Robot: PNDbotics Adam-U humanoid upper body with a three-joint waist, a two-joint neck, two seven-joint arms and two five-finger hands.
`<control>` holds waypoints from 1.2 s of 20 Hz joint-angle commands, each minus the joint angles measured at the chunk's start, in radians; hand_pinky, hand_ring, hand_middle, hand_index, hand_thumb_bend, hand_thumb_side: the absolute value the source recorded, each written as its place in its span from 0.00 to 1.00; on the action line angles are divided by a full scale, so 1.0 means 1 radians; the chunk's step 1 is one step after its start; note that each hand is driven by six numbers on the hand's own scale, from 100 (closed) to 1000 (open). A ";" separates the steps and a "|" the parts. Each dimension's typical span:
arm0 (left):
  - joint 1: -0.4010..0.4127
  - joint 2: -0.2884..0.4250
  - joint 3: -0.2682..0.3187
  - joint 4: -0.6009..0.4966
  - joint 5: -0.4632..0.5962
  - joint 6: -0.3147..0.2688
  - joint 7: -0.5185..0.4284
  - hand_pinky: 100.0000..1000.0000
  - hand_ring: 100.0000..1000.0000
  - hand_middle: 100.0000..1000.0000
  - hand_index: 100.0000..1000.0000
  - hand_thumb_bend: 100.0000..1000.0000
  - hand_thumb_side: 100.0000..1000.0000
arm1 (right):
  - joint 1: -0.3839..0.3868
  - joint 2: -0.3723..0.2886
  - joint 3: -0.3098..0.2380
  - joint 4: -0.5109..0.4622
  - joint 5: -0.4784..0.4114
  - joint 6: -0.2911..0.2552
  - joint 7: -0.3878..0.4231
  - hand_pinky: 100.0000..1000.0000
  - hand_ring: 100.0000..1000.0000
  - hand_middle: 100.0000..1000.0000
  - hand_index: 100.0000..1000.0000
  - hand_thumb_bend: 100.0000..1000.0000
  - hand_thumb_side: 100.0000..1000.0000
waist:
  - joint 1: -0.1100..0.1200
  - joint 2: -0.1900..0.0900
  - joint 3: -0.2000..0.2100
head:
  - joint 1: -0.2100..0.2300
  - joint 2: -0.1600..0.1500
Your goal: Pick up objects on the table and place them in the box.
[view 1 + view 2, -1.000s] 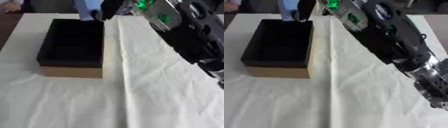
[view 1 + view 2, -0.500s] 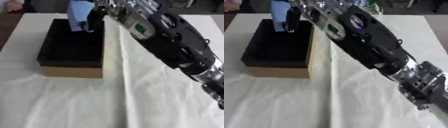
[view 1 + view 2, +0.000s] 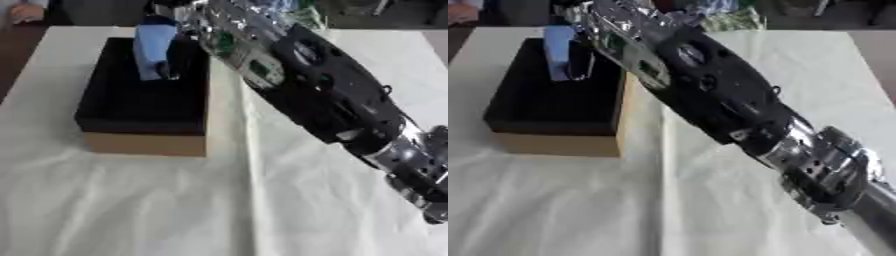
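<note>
1. Placement is the step in hand: the right hand [image 3: 175, 50] reaches in from the right and hangs over the open box [image 3: 144, 100], with a light blue object [image 3: 153, 47] in it.
2. Fingers look curled round the blue object, which hangs upright above the box's far end, not yet resting on the bottom as far as I can tell.
3. Next move, by my judgement: lower the object a little so it is inside the walls, straighten the fingers to let it go, then lift the arm clear without catching the rim.
4. Inside the box is dark; I can make out nothing lying in it. Its outer wall is tan cardboard.
5. Box stands on the counter [image 3: 131, 200], which is covered with a white cloth.
6. Left hand shows in neither view.
</note>
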 commanded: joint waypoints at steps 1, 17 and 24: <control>-0.010 0.012 0.002 -0.019 0.001 0.001 -0.002 0.97 0.68 0.64 0.85 0.00 0.51 | -0.021 -0.013 -0.005 -0.018 -0.004 -0.016 0.115 0.97 0.99 0.94 0.96 0.18 0.00 | 0.003 -0.018 0.001 | -0.003 -0.006; -0.009 0.011 0.003 -0.019 0.002 0.002 0.002 0.97 0.68 0.64 0.85 0.00 0.51 | -0.020 -0.010 -0.026 0.025 0.129 -0.143 0.135 1.00 1.00 1.00 1.00 0.35 0.00 | 0.004 -0.019 0.003 | -0.004 -0.014; -0.007 0.012 0.006 -0.019 0.000 0.000 0.006 0.97 0.68 0.64 0.85 0.00 0.51 | -0.016 -0.061 -0.097 -0.139 0.118 -0.070 0.122 0.98 1.00 0.97 0.95 0.01 0.00 | 0.007 -0.020 -0.004 | 0.001 -0.013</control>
